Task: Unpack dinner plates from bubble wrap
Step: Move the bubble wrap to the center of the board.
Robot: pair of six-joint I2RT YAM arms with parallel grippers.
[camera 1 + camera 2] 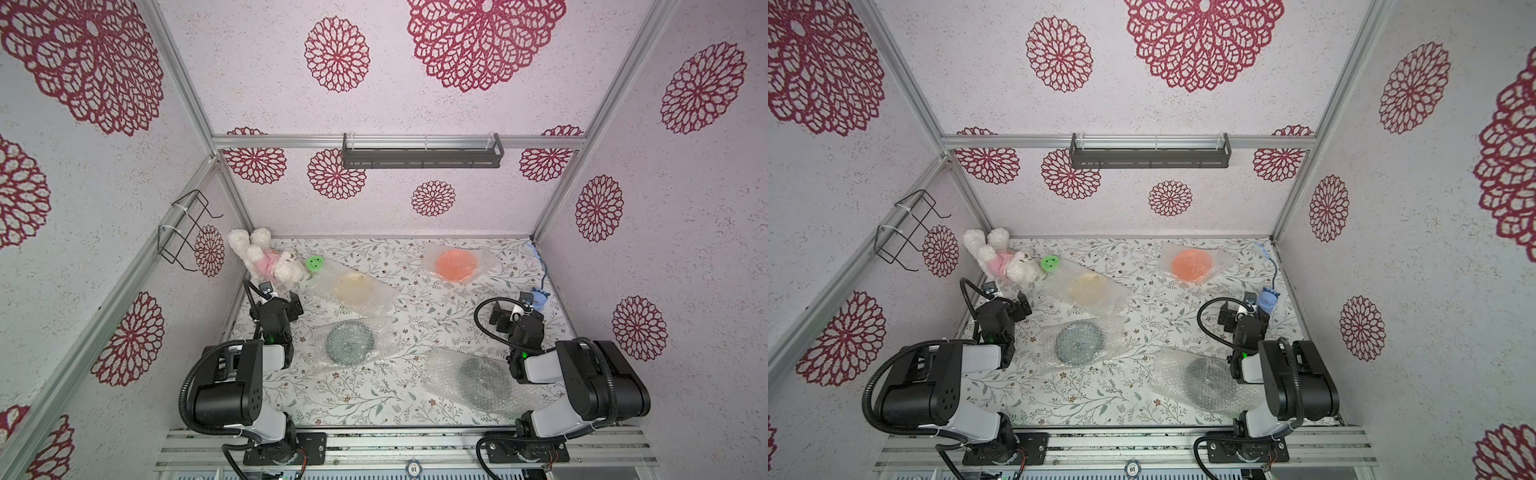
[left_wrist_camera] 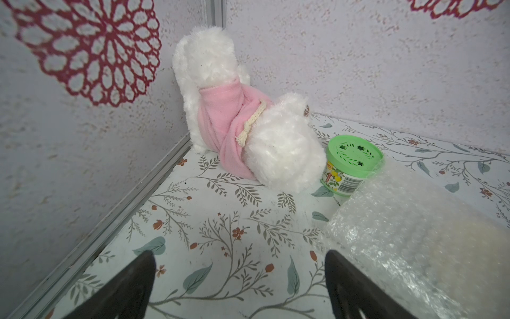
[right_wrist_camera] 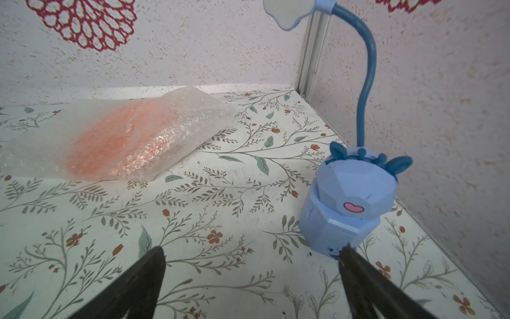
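My left claw [image 2: 238, 256] hangs open and empty beside the cream plate [image 1: 354, 288]. Rightward come the blue-green plate [image 1: 349, 343], orange plate [image 1: 456, 264] and black plate [image 1: 484, 382]. All 4 lie flat, each cushioned inside bubble wrap [image 1: 432, 253]. My right claw [image 3: 252, 251] gapes empty, likely ready to begin.

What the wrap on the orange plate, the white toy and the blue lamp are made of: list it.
Bubble wrap: clear glossy plastic film, shown by air bubbles and glints. White toy: fluffy plush, probably synthetic; pink fleece-like robe. Blue lamp: smooth matte moulded plastic, seemingly, by its crisp facets.
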